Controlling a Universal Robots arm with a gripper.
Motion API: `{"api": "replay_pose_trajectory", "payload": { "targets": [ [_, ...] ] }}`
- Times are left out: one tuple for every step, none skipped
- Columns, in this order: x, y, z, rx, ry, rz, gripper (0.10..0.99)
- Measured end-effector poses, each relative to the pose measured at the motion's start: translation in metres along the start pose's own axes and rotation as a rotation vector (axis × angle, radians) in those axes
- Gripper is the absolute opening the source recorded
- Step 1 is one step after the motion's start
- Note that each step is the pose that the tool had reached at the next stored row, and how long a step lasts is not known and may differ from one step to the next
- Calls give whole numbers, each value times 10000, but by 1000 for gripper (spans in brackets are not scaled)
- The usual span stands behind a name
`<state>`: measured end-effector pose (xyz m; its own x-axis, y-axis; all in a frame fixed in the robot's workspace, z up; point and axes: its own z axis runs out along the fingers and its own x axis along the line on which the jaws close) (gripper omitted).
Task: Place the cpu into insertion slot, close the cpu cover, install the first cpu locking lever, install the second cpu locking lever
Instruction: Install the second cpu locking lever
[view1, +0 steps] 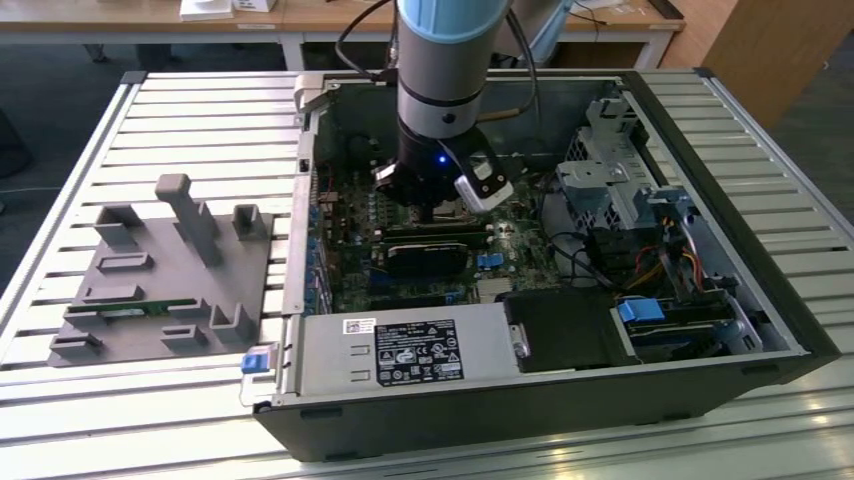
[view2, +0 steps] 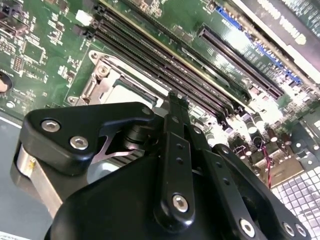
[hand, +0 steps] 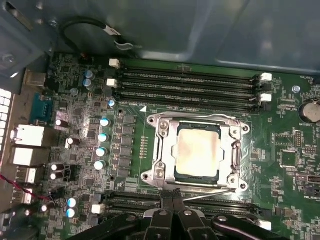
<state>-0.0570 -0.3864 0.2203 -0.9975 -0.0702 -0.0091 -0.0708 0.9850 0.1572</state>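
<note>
The black metal gripper (hand: 172, 200) has its two slim fingers pressed together, tips meeting at a thin silvery wire lever (hand: 207, 194) that runs along one edge of the socket; whether the tips actually pinch the lever cannot be told. In the second wrist view the gripper (view2: 175, 102) shows matte black linkage arms with bright screw heads, poised over the socket edge.

Just beyond the fingertips lies the small square insertion slot (hand: 162, 172) with its silvery metal rim and corner screws. The flat square cpu (hand: 198, 151), dull silver-grey on top, sits inside it, framed by the thin silvery cpu cover (hand: 231, 150) lying flat.

Long narrow black memory slots (hand: 190, 85) run on both sides of the socket across the green circuit board (hand: 285, 165).

In the exterior view, the arm reaches down into the open black computer case (view1: 747, 300), which rests on a ribbed aluminium table (view1: 187, 130).
</note>
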Motion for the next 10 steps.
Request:
{"api": "replay_pose_trajectory", "payload": {
  "targets": [
    [10, -4, 4, -42, -4, 3, 106],
    [19, -7, 10, -79, -7, 4, 106],
    [27, -9, 18, -109, -10, 7, 106],
    [32, -10, 27, -132, -11, 9, 106],
    [35, -12, 39, -152, -14, 11, 106],
    [38, -14, 51, -163, -14, 14, 106],
    [41, -16, 64, -174, -16, 17, 106],
    [44, -18, 77, -187, -17, 19, 106],
    [51, -19, 86, -206, -19, 20, 106],
    [60, -22, 92, -237, -20, 21, 106]
  ]
}}
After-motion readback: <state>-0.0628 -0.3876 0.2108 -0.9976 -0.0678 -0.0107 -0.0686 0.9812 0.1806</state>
